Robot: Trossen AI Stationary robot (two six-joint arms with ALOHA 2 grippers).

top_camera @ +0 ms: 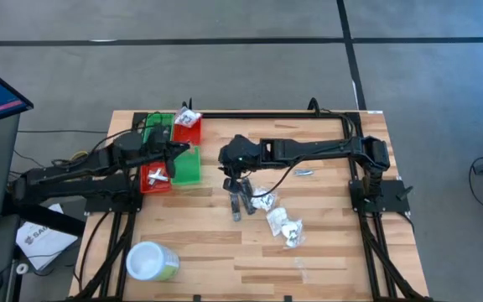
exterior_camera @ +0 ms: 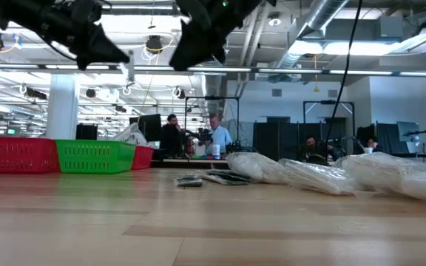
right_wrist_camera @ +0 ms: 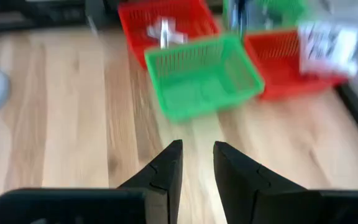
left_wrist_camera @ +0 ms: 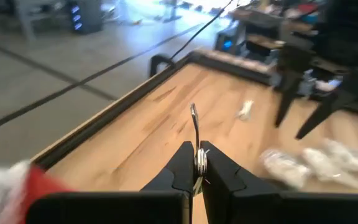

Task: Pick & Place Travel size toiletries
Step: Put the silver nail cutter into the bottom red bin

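Note:
My left gripper (left_wrist_camera: pixel 199 163) is shut on a slim silver tube (left_wrist_camera: pixel 194 121) and hovers over the bins (top_camera: pixel 174 153); in the low view the tube (exterior_camera: pixel 130 75) hangs high above them. My right gripper (right_wrist_camera: pixel 197 158) is open and empty, raised above the dark tubes (top_camera: pixel 241 201). These tubes lie flat on the table beside several white crinkly packets (top_camera: pixel 282 222). One small silver tube (top_camera: pixel 303 172) lies apart, farther back. Two silver items (right_wrist_camera: pixel 163 30) lie in the near red bin, and a white packet (right_wrist_camera: pixel 325 40) lies in the far red bin. My left gripper pinches the slim silver tube by its one end (left_wrist_camera: pixel 198 155) between the two fingers (left_wrist_camera: pixel 182 168). The tube runs on along the fingers and sticks out past their tips. It is lifted clear of the bins and the table.
Two red bins (top_camera: pixel 155 178) (top_camera: pixel 188 127) and two green bins (top_camera: pixel 188 164) (top_camera: pixel 156 130) cluster at the table's left. A big green tub with a white lid (top_camera: pixel 151 262) lies near the near left corner. Bare wood spans the near middle (top_camera: pixel 250 268).

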